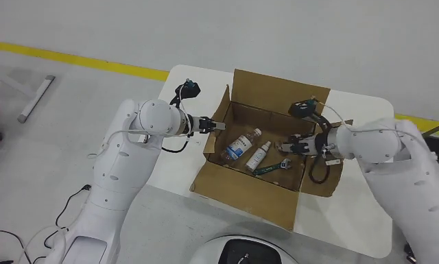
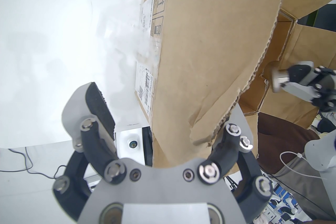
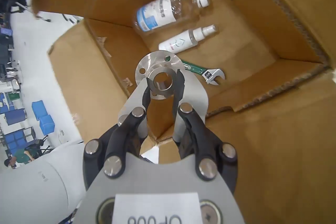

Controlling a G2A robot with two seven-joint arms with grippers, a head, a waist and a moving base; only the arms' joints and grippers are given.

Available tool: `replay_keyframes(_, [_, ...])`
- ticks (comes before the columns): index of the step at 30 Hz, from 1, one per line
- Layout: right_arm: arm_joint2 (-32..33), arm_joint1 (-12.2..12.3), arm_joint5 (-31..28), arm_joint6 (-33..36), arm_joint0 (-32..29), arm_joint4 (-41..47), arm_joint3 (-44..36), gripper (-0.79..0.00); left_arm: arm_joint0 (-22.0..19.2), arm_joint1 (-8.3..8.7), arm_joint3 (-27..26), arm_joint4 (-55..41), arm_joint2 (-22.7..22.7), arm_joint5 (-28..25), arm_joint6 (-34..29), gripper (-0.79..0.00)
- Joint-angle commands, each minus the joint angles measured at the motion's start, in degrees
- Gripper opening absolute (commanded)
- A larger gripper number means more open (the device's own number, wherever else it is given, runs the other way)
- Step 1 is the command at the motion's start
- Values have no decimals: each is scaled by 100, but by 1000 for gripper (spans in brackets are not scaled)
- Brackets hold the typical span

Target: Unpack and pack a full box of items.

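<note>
Gripping the metal flange (image 3: 153,64) by its raised hub, the right claw (image 3: 162,81) hangs over the box (image 1: 243,192), 1 bottle (image 3: 160,13), 1 sprayer (image 3: 183,40) and 1 wrench (image 3: 207,73) lying just beyond its tips. Heavy, rigid and slick, I judge: that hub hold suits. Left claw (image 2: 168,117) gapes astride a flap (image 2: 210,51).

Bare floor in box (image 1: 271,125) toward twelve o'clock for my right gripper (image 3: 163,79) and its flange (image 3: 157,62), bottle (image 1: 240,146), spray bottle (image 1: 258,156), wrench (image 1: 274,168) crowding six, upright flap (image 1: 221,113) blocking nine
</note>
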Motion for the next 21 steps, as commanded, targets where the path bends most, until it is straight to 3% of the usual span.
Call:
replay_keyframes(1, [-709,-109,246,-40,276,-548,452,-785,0,0,0,0,0,0,0,0])
replay_keyframes(8, [-1915,-466,853,-184,956,-1402,1514,-785,0,0,0,0,0,0,0,0])
replay_keyframes(19, [-2522,-835,655,-1006,1219,-1417,2344,-785,0,0,0,0,0,0,0,0])
replay_keyframes(21, [-2582,-882,591,-1048,1255,-1419,2496,-686,0,0,0,0,0,0,0,0])
